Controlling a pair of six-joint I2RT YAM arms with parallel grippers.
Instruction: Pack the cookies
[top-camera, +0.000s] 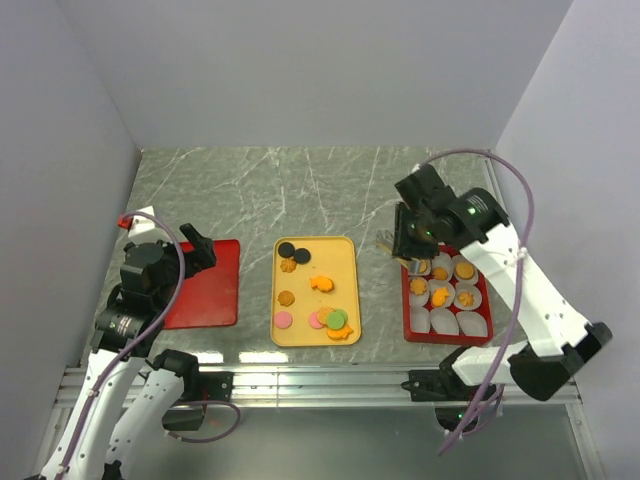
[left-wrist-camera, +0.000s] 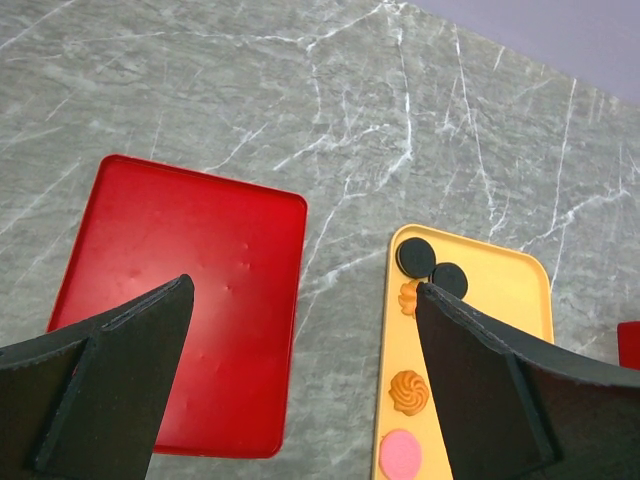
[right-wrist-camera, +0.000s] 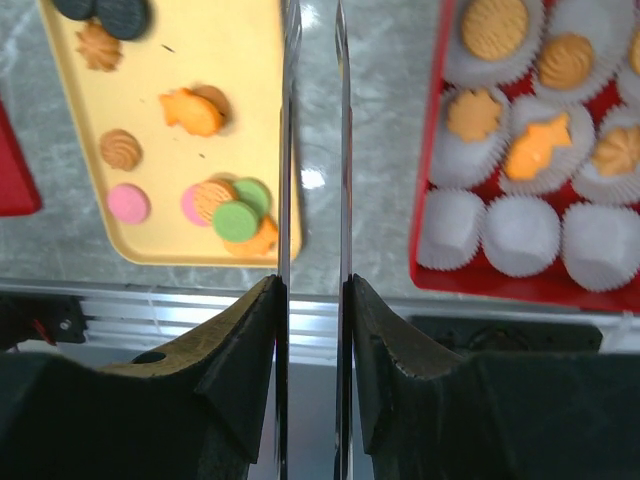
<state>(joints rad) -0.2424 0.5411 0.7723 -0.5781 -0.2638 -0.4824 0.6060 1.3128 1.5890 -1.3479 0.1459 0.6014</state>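
Several cookies (right-wrist-camera: 212, 205) lie on the yellow tray (right-wrist-camera: 240, 90) left of the narrowly parted, tongs-holding right end effector (right-wrist-camera: 313, 60) (others fill paper cups (right-wrist-camera: 520, 232) rightward), while the left end effector (left-wrist-camera: 300, 300) gapes wide.

Glossy grey marble-look table (top-camera: 300, 190), matt yellow tray (top-camera: 342, 262), pleated white paper cups (right-wrist-camera: 520, 235)

The left arm is folded back at the near left, its left gripper (top-camera: 196, 243) over the flat red tray (top-camera: 215, 283), fingers (left-wrist-camera: 120, 380) spread wide with nothing between them. The right arm reaches forward and bends down, its right gripper (top-camera: 391, 243) hanging above the table beside the far left corner of the red cup tray (top-camera: 410, 322), holding metal tongs, their thin blades nearly parallel, a narrow gap between them.
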